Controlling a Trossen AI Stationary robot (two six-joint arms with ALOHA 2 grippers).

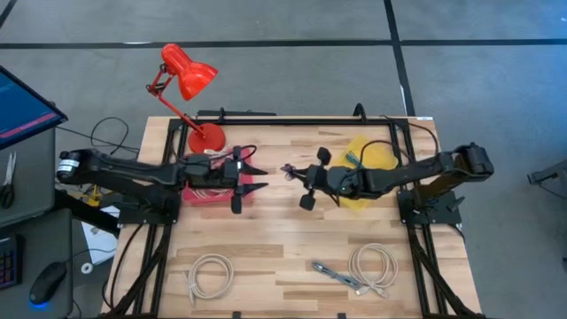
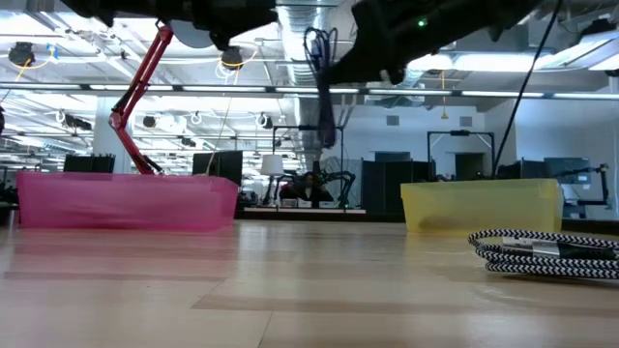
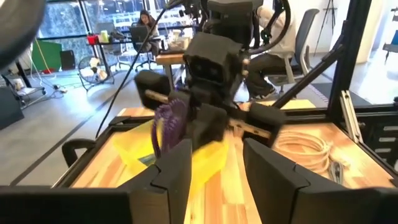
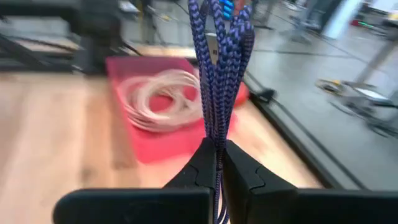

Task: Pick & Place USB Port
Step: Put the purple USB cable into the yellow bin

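— Two arms over the desk (image 1: 283, 248) at once; which step am I in, starting from my left?

— My left gripper (image 1: 259, 177) hangs just past the pink bin (image 1: 217, 193), over bare wood at mid-desk. Its fingers (image 3: 177, 171) stand apart with nothing between them. White cable (image 4: 165, 96) already lies coiled in that bin.

— And the purple cable?

— The purple braided USB cable (image 4: 217, 68) is pinched in my right gripper (image 1: 292, 171), facing the left one across a small gap. Those fingers (image 4: 202, 165) are clamped tight on the folded bundle, which is up in the air, clear of the desk, between the pink bin and the yellow bin (image 1: 376, 159).

— So what stage is that?

— Carrying, I judge: the pick is made, the place is not. It may be a hand-over, since my left stands open right in front of the bundle.

— What does the next move call for?

— Keeping the clamp firm on the loops while bringing the bundle level into the open left fingers or over a bin, and releasing only then.
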